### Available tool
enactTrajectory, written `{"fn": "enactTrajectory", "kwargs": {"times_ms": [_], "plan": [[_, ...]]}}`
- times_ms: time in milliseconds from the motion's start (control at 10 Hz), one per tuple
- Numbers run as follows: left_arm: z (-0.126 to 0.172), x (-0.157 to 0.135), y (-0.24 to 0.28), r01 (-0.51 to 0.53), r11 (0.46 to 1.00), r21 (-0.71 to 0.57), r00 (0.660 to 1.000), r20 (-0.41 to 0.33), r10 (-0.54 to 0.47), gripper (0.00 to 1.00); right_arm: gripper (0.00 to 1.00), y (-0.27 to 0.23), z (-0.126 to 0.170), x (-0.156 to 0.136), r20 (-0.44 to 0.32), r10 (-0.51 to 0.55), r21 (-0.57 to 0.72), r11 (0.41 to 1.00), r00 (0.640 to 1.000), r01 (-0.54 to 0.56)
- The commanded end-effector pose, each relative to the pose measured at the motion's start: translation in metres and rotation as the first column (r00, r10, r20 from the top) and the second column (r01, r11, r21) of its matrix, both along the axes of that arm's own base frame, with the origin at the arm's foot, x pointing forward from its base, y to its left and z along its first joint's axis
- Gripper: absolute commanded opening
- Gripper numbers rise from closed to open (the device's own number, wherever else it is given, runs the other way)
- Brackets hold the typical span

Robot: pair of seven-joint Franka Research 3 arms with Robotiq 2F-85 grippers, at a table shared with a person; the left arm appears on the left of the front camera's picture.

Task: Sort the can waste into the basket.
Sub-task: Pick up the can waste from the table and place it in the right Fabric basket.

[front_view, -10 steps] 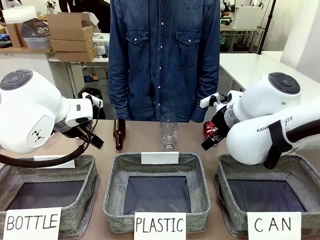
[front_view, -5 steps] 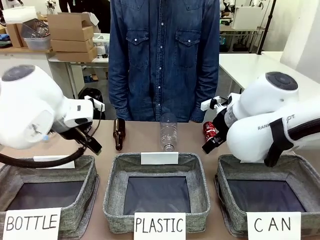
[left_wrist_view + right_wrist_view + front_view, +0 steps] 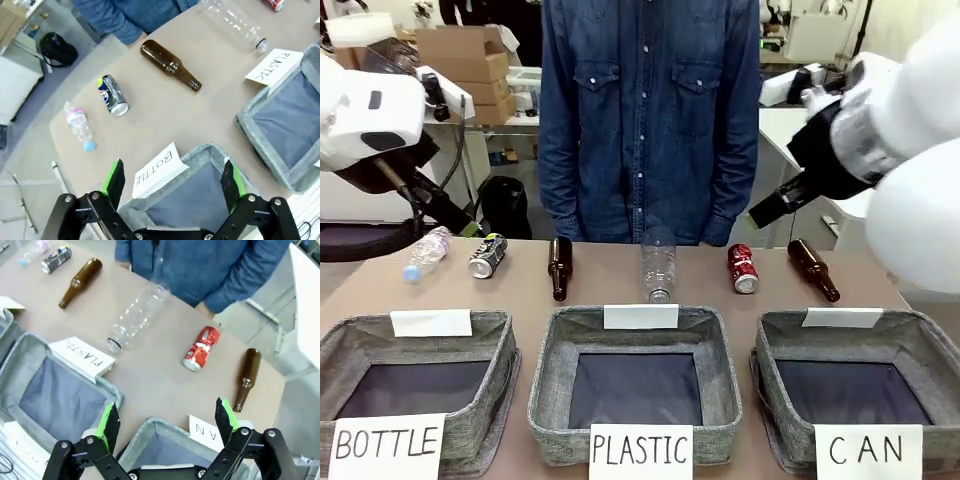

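A red can [image 3: 743,268] lies on its side on the table right of centre, beyond the CAN basket [image 3: 766,362]. A silver and dark can [image 3: 487,255] lies at the far left. Both arms are raised high above the table. In the right wrist view, my right gripper [image 3: 167,420] hangs open and empty over the far rim of the CAN basket [image 3: 148,432], with the red can [image 3: 201,348] farther ahead. Equally open and empty, my left gripper [image 3: 172,180] hovers above the BOTTLE basket [image 3: 215,152], and the silver can [image 3: 114,95] lies beyond it.
Brown bottles [image 3: 558,267] [image 3: 813,268], a large clear bottle [image 3: 658,262] and a small clear bottle [image 3: 424,252] lie along the far side. The PLASTIC basket [image 3: 550,370] sits in the middle, the BOTTLE basket [image 3: 495,375] on the left. A person [image 3: 650,120] stands at the far edge.
Both arms have lifted up and away from the table, uncovering the silver can, the small clear bottle and the right brown bottle. Both grippers stayed open.
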State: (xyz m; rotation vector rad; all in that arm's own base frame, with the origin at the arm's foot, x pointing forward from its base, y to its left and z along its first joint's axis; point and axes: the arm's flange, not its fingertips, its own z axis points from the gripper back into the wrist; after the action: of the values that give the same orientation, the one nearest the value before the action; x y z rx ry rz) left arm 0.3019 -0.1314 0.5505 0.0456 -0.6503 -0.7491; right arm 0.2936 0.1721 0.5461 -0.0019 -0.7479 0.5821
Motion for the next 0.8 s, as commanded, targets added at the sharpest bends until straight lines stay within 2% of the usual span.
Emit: {"fn": "enactTrajectory", "kwargs": {"times_ms": [0,100,200,300,400,500,600,700], "plan": [[-0.034,0.029,0.003,-0.049,0.999,0.013,0.996,-0.068,0.05,1.0,1.0,-0.003,-0.042,0.036,-0.097,-0.022,-0.006,1.0,0.995,0.021],[-0.034,0.029,0.003,-0.049,0.999,0.013,0.996,-0.068,0.05,1.0,1.0,0.0,0.0,0.0,0.0,0.0,0.0,1.0,1.0,0.0],[-0.011,0.008,0.002,-0.013,1.0,0.005,1.0,-0.028,0.014,1.0,1.0,-0.004,-0.012,0.002,-0.044,-0.005,0.05,0.999,0.999,0.007],[0.0,0.001,0.017,0.122,0.982,-0.144,0.965,-0.216,-0.151,1.0,1.0,-0.021,-0.006,-0.007,-0.075,0.012,0.168,0.986,0.997,0.001],[0.007,-0.004,0.041,0.243,0.907,-0.345,0.896,-0.277,-0.346,1.0,1.0,-0.044,0.008,-0.016,-0.229,0.024,0.453,0.887,0.973,0.085],[0.004,-0.004,0.065,0.291,0.752,-0.592,0.811,-0.264,-0.522,1.0,1.0,-0.073,0.02,-0.025,-0.337,0.085,0.675,0.716,0.938,0.177],[-0.006,-0.001,0.094,0.205,0.55,-0.81,0.784,-0.201,-0.588,1.0,1.0,-0.114,0.024,-0.034,-0.337,0.185,0.866,0.447,0.923,0.227],[-0.018,0.004,0.116,0.084,0.435,-0.896,0.824,-0.183,-0.536,1.0,1.0,-0.144,0.021,-0.036,-0.362,0.158,0.91,0.276,0.919,0.31]]}}
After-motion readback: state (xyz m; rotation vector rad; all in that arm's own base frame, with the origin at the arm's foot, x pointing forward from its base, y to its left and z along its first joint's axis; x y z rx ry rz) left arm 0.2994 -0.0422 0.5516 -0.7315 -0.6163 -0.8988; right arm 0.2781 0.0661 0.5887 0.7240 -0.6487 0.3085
